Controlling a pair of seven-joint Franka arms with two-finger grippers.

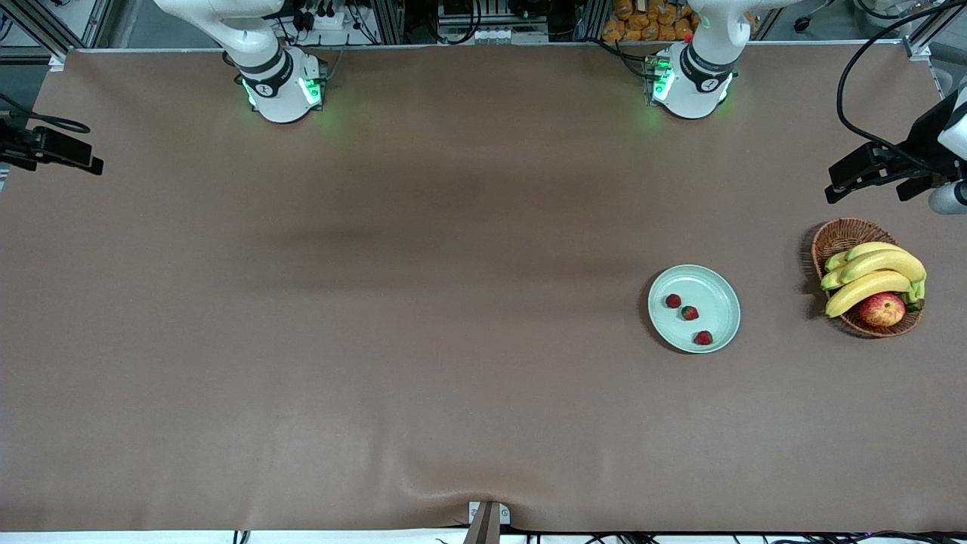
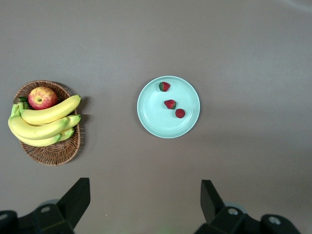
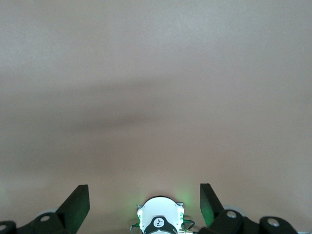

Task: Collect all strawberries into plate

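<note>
Front view: three strawberries (image 1: 688, 313) lie in plate (image 1: 718, 291).

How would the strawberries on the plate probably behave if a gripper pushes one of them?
Each of the three strawberries looks tiny and rounded, so a push would probably roll or skid it across the smooth plate. The raised rim may stop it. They lie apart, so one nudged berry probably would not disturb the others.

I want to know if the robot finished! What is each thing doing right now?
Three small red strawberries: lying on the plate.
Round pale mint-green plate: flat on the table, holding all three.
Brown wicker basket: upright, filled with yellow bananas and a red-yellow apple.
Left hand: open, empty, high over the table.
Right hand: open, empty.
</note>
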